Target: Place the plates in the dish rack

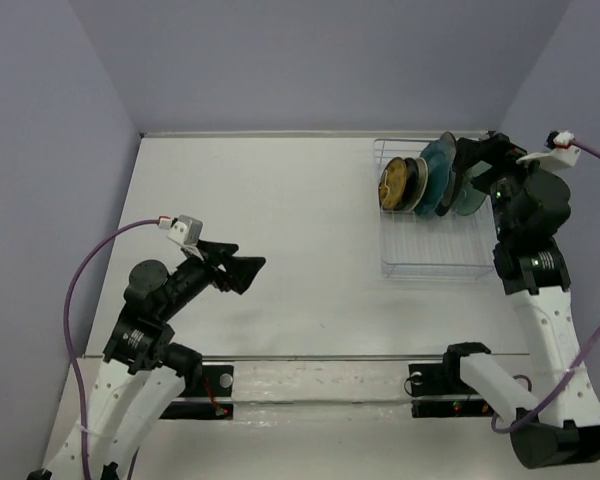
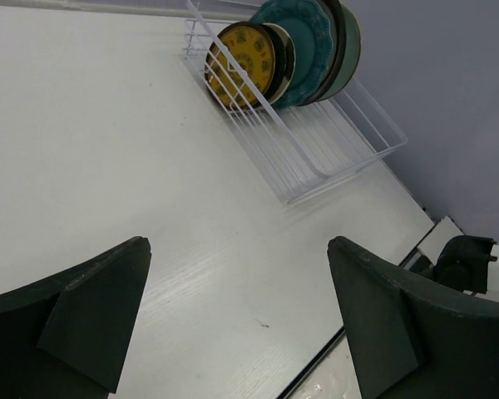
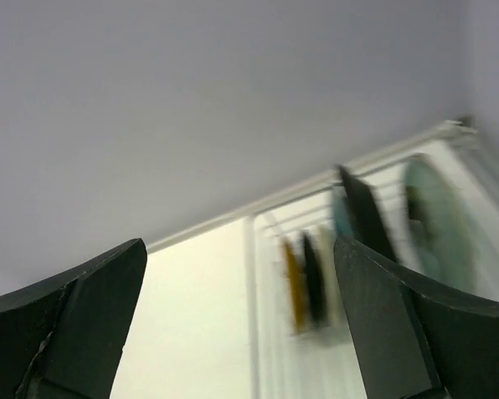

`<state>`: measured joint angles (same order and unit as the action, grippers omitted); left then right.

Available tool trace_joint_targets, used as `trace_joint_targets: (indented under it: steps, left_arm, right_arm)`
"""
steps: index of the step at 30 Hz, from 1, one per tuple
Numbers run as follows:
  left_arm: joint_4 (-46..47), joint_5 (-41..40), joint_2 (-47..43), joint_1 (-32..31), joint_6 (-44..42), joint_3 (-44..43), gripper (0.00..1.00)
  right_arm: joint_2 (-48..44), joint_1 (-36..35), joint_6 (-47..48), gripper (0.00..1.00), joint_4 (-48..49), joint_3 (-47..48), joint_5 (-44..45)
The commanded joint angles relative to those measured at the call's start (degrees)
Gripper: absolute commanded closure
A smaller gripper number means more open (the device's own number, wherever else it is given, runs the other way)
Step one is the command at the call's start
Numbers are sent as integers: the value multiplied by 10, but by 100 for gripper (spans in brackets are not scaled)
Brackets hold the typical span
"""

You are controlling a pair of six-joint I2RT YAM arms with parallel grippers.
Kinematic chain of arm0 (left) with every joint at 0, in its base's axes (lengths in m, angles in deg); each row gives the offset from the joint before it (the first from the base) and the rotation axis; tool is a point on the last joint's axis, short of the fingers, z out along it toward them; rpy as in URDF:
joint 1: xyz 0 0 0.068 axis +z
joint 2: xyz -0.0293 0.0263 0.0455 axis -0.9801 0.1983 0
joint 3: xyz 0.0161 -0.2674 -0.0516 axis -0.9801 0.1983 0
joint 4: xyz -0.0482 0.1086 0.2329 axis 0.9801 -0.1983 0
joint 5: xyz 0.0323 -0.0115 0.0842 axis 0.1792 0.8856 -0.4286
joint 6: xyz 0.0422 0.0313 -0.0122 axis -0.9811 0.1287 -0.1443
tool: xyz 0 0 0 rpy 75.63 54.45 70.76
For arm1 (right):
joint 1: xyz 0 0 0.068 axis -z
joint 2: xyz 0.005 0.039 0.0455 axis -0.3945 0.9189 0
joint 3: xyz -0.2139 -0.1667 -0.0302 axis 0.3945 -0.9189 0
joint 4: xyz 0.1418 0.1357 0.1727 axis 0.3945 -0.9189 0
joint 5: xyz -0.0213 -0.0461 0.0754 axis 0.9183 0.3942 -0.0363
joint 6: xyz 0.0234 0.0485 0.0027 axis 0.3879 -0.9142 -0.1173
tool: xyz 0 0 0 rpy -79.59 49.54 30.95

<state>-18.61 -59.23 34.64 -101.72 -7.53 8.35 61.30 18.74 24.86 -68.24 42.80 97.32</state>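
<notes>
The plates stand on edge in a tight row at the far end of the dish rack. Every plate in view is in the rack, so the loading looks finished or close to it.

At the left, the left gripper hangs over the table with its fingers spread wide and nothing between them. Its wrist view shows the same gap, with the rack well apart, up and to its right.

Further right, the rack's near half holds only bare wire slots. In the row, the small amber patterned plate is at the left end, its face turned towards the left arm. A small black plate sits close behind it, then the teal ones, with the dark teal scalloped plate plain in the left wrist view. The row runs left to right across the rack, and each plate faces along that line. I cannot count all six from these views.

At the far right, the right gripper sits just beside the right end of the row. Its wrist view is blurred, but the fingers are wide apart around empty air. Whether a finger touches the last teal plate, I cannot tell.

Any nudge to straighten the row falls to the right arm, which is far nearer and has the plates directly to its left.
</notes>
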Motion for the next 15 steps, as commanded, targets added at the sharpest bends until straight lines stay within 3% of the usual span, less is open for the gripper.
trace_joint_targets:
  steps: [1, 8, 15]
  left_arm:
    - [56, -16, -4, 1, -16, -50, 1]
    - [137, -36, -4, 1, -4, -44, 1]
    - [150, -57, 14, 1, -3, -42, 1]
  right_arm:
    - [-88, 1, -103, 0, 61, -88, -273]
    - [-234, 1, -138, 0, 85, -266, -359]
    - [-311, 1, -154, 0, 92, -331, -425]
